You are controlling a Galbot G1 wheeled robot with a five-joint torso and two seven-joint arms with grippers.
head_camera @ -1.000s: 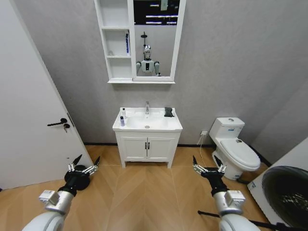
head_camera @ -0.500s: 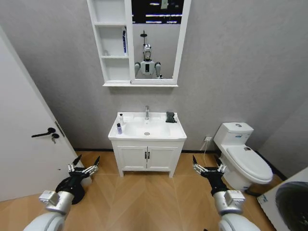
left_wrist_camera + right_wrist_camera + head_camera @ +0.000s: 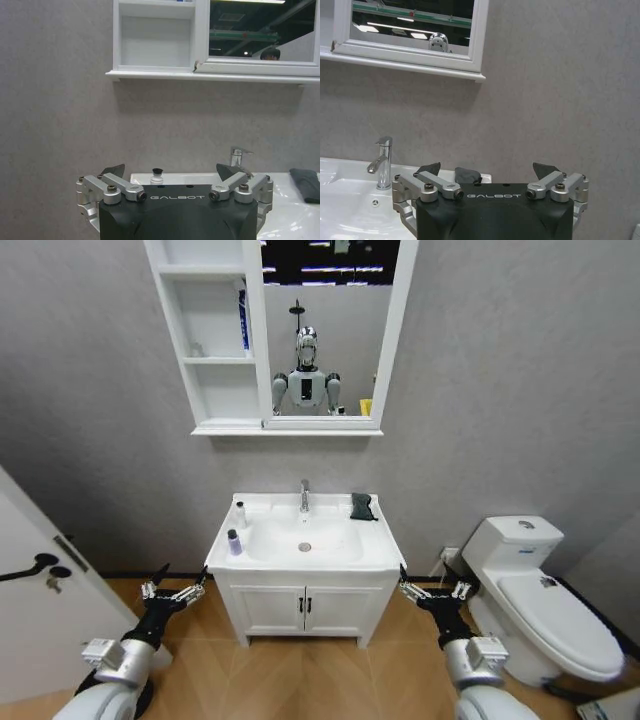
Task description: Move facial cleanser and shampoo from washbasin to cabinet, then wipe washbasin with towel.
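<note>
So nothing's been grabbed yet; both bottles sit on the left rim of the washbasin (image 3: 300, 558), a white one (image 3: 240, 514) at the back and a smaller dark-capped one (image 3: 234, 542) nearer the front. They look light and stiff, probably plastic and a bit slick; I'd take each around the body below the cap. The towel (image 3: 364, 506) is bunched on the back right corner, soft and floppy, so pinch a fold on top. The left gripper (image 3: 174, 585) and right gripper (image 3: 430, 589) are held level above basin height in front of the vanity (image 3: 305, 610), one off each corner, jaws spread wide and empty, well short of everything. The cabinet (image 3: 212, 350) hangs on the wall above.
</note>
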